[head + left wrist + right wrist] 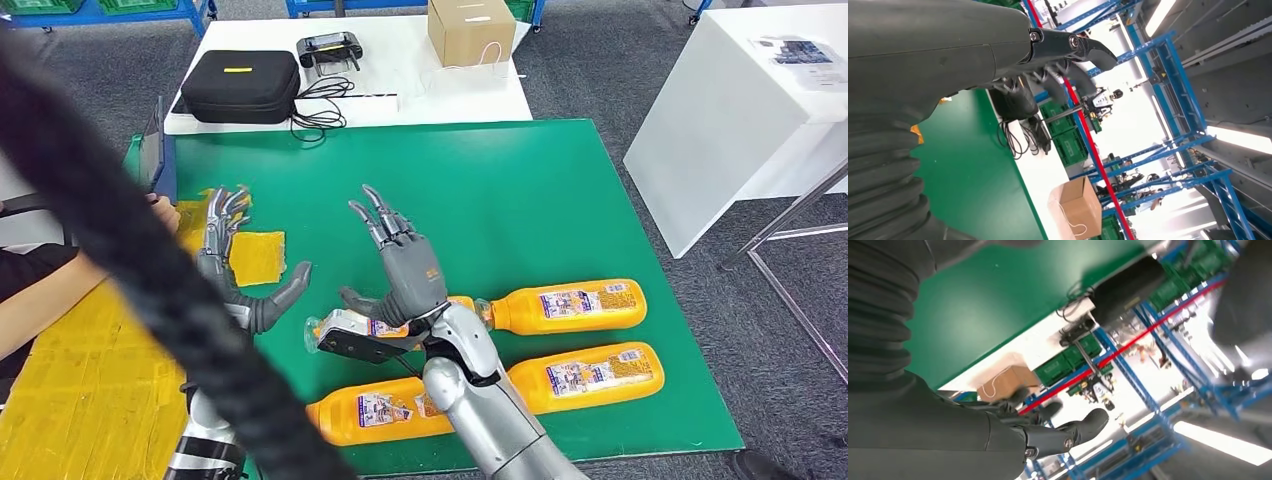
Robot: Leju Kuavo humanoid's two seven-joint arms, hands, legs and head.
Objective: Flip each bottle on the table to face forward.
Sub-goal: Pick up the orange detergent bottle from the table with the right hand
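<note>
Dark cable (pixel 130 260) is seen nearest, blurred | right hand (pixel 400 270) raised, fingers spread, empty | left hand (pixel 235 270) likewise released | orange bottles (pixel 570 305) lain lengthwise across green mat (pixel 520 190), directly beneath right hand, which is nearer.

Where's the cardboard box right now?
In the head view, the cardboard box sits at the far edge of the white table, right of the controller.

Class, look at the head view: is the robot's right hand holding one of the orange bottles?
No. The right hand is raised above the green mat with fingers spread, and the orange bottles lie flat below it.
</note>
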